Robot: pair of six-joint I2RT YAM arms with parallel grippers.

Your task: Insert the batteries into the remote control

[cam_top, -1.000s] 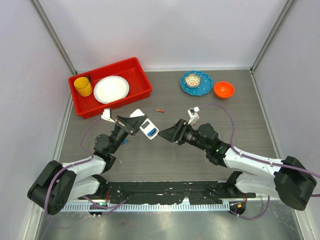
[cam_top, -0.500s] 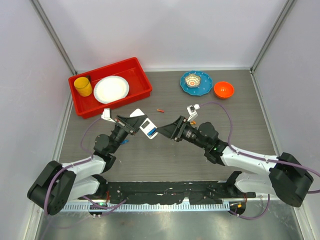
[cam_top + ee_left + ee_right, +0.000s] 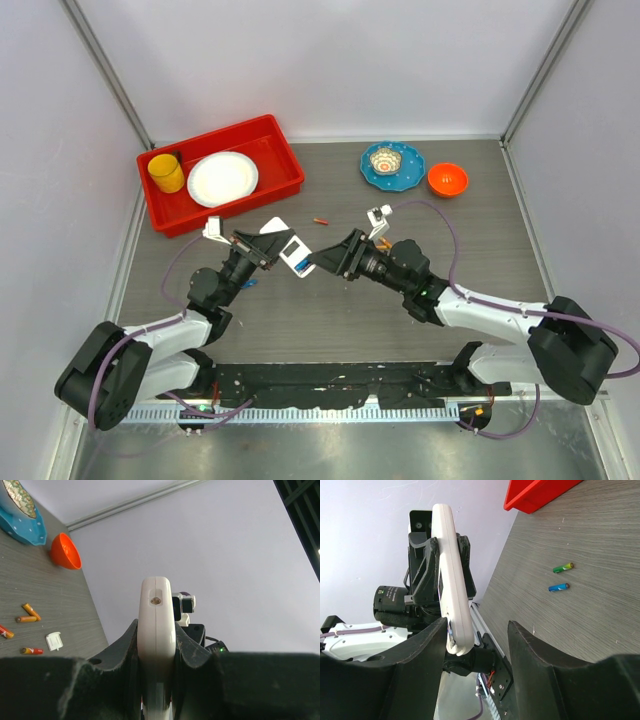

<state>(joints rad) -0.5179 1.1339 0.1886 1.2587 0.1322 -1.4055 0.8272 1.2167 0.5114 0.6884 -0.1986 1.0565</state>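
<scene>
Both arms stretch forward from their bases and lean inward, with their wrists meeting over mid-table. The left gripper (image 3: 272, 247) is clenched on the remote (image 3: 293, 257), gripping it edge-on between its fingers (image 3: 125, 647). The right gripper (image 3: 322, 264) faces it with its jaws spread wide, and the remote's free end sits at their gap. Farther out, loose batteries (image 3: 31, 611) lie on the table near a white cover (image 3: 53, 640). A bowl (image 3: 447, 179) and a tray (image 3: 285, 180) sit beyond them.

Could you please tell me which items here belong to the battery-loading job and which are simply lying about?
Job: remote control, batteries.
Lying about: red tray, yellow cup, white plate, blue dish, orange bowl.
</scene>
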